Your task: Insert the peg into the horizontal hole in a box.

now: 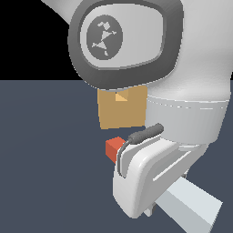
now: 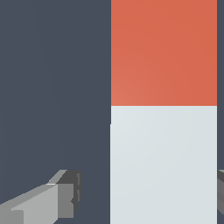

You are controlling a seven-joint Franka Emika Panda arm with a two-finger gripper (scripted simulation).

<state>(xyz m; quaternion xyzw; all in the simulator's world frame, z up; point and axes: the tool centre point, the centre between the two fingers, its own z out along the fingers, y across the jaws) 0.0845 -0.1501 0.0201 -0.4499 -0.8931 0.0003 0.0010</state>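
Observation:
The peg lies on the dark floor. Its red-orange end [image 1: 114, 148] points toward the tan box [image 1: 120, 113], and its pale grey-white rest [image 1: 191, 207] runs to the exterior view's lower right. The box stands just behind the red end, with a small gap. Only the lower edge of its hole [image 1: 120, 96] shows under the arm. In the wrist view the peg [image 2: 164, 131] fills only part of the space between the fingers. My gripper [image 2: 148, 194] is open and straddles the white part. One finger [image 2: 65, 194] stands clear of the peg; the other finger [image 2: 221, 197] is right at its side.
The arm's large white links [image 1: 182, 54] and the hand's housing [image 1: 141, 182] block much of the exterior view, hiding the fingers, the peg's middle and the box's top. Dark floor [image 1: 45, 159] surrounds the box and peg.

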